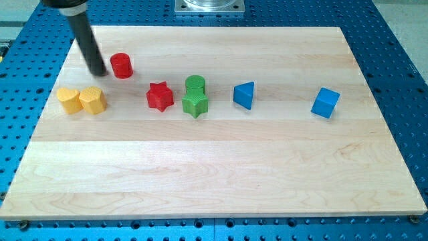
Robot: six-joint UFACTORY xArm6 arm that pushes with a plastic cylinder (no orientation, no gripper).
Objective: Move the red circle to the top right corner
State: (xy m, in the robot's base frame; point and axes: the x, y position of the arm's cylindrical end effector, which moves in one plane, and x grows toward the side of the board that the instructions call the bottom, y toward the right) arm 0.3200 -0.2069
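The red circle (122, 65), a short red cylinder, stands on the wooden board (221, 167) in its upper left part. My tip (99, 72) is just left of the red circle, a small gap apart or barely touching; I cannot tell which. The dark rod rises from the tip up and to the left, out of the view's top.
A yellow block (67, 100) and a second yellow block (93, 100) sit side by side below my tip. A red star (160, 96), a green cylinder (195, 85) above a green star (195, 104), a blue triangle (245, 94) and a blue cube (326, 102) lie in a row to the right.
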